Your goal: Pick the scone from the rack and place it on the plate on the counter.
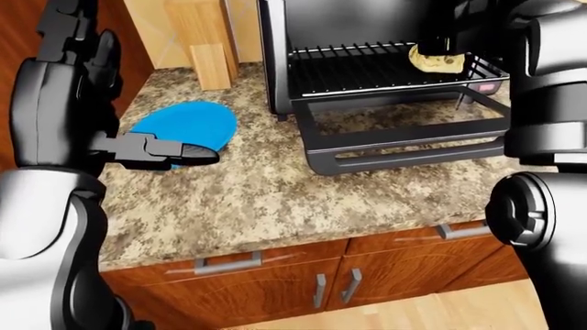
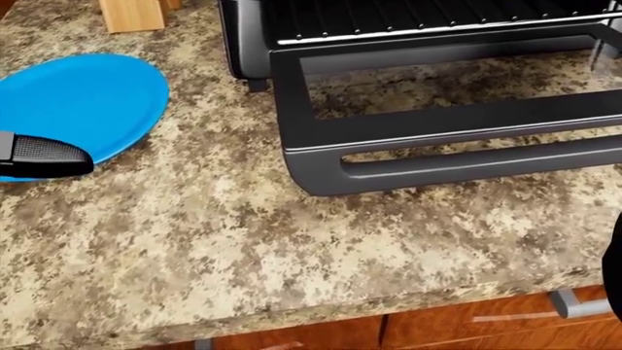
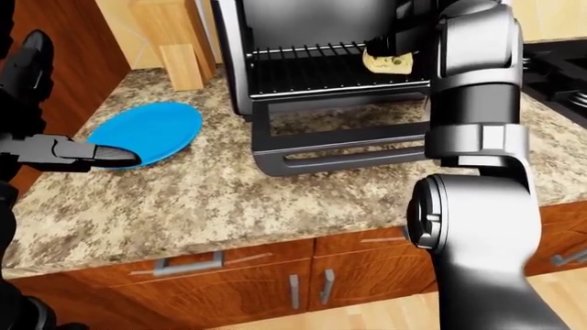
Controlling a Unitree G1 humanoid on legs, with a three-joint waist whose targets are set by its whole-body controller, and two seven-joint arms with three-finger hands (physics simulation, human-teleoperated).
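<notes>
Scone (image 3: pixel 387 62) sits on the oven rack (image 1: pixel 367 69), right side. Judged light, crumbly, easily crushed; take it gently across its sides. Right hand (image 3: pixel 399 41) is at it; grip cannot be told. Left hand (image 1: pixel 156 150), fingers extended, hovers beside the plate (image 1: pixel 188 124) on the surface (image 1: pixel 266 199).

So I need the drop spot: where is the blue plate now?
The blue plate lies on the counter at the left-eye view's left, beside the toaster oven, with the left robot hand at its lower edge.
</notes>
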